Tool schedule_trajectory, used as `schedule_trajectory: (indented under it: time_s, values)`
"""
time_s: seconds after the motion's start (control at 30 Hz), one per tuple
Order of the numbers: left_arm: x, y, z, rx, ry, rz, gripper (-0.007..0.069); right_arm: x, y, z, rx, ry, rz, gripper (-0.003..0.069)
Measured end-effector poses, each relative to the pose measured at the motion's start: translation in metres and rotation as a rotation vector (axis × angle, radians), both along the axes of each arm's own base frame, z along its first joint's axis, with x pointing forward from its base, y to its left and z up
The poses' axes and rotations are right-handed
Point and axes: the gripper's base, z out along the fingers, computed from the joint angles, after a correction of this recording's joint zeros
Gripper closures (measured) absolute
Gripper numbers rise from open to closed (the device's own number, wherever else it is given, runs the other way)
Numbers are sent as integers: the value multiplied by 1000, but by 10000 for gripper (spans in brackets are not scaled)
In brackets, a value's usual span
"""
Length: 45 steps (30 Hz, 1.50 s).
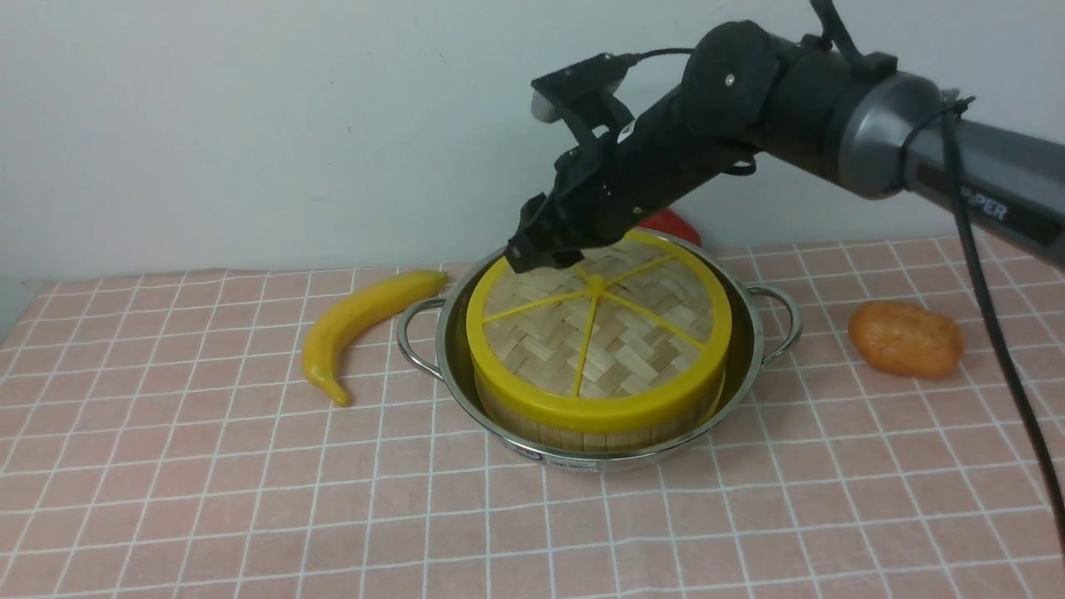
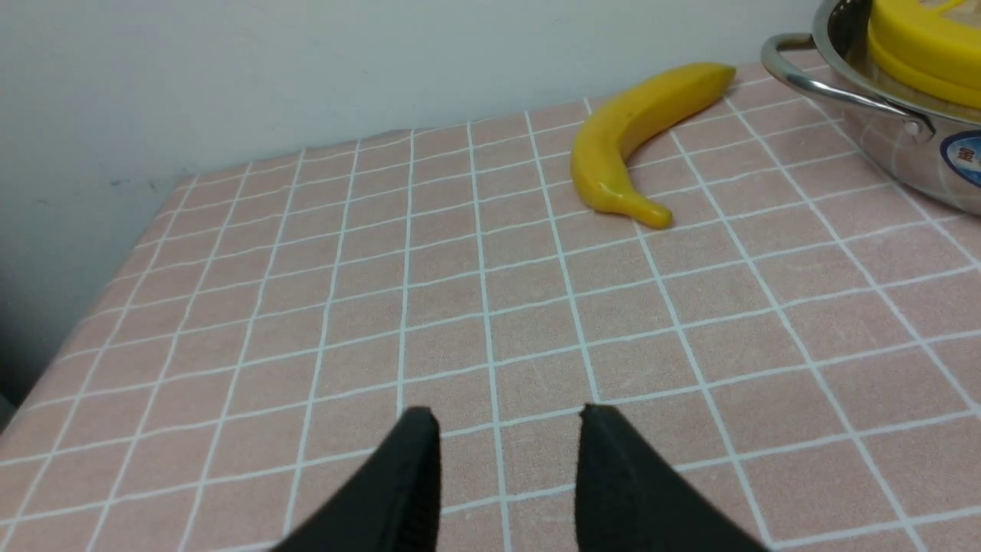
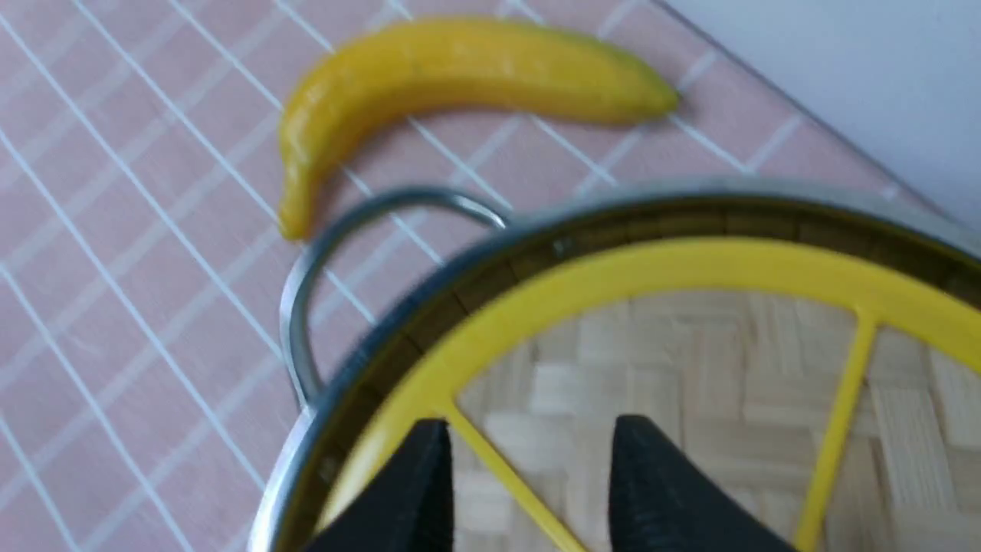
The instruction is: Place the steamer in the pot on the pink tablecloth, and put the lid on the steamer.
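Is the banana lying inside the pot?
No, the banana lies on the pink tablecloth beside the pot, on its left; the pot holds the steamer under the lid.

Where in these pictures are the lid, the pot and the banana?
lid (image 1: 595, 287), front view, on its yellow centre knob.
pot (image 1: 780, 320), front view, on its right loop handle.
banana (image 2: 625, 134), left wrist view, on the middle of its body.

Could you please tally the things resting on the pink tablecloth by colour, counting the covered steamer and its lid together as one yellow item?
Yellow: 2, the banana and the lidded steamer
Silver: 1, the pot
Orange: 1, the lumpy item
Red: 1, a thing partly hidden behind the pot
Total: 5
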Motion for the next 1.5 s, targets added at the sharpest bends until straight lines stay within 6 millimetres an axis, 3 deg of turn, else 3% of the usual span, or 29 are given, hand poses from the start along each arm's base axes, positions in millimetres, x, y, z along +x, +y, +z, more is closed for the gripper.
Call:
schedule_trajectory:
  time_s: [0.1, 0.13, 0.2, 0.3, 0.43, 0.77, 0.97, 1.03, 1.13, 1.23, 1.27, 1.3, 1.33, 1.37, 1.5]
  values:
    - [0, 0, 0, 0, 0, 0, 382, -2, 4, 19, 55, -37, -3, 510]
    - [0, 0, 0, 0, 0, 0, 382, -5, 7, 38, 94, -72, -1, 611]
    - [0, 0, 0, 0, 0, 0, 382, -9, 7, 51, 113, -95, 2, 655]
    - [0, 0, 0, 0, 0, 0, 382, -20, 5, 87, 194, -141, 8, 673]
    - [0, 0, 0, 0, 0, 0, 382, -32, 7, 111, 326, -94, 23, 673]
    - [0, 0, 0, 0, 0, 0, 382, -40, 15, 122, 519, 32, 34, 659]
    - [0, 0, 0, 0, 0, 0, 382, -48, 15, 117, 475, 101, 102, 650]
    - [0, 0, 0, 0, 0, 0, 382, -56, 11, 113, 376, 123, 161, 641]
    - [0, 0, 0, 0, 0, 0, 382, -74, 0, 112, 248, 136, 194, 629]
    - [0, 0, 0, 0, 0, 0, 382, -107, -28, 118, 101, 109, 167, 613]
    - [0, 0, 0, 0, 0, 0, 382, -109, -30, 119, 94, 106, 165, 612]
    - [0, 0, 0, 0, 0, 0, 382, -135, -49, 127, 35, 77, 158, 604]
    - [0, 0, 0, 0, 0, 0, 382, -138, -52, 127, 30, 73, 157, 603]
    - [0, 0, 0, 0, 0, 0, 382, -163, -70, 133, -13, 45, 150, 599]
    - [0, 0, 0, 0, 0, 0, 382, -232, -120, 141, -30, -107, 88, 589]
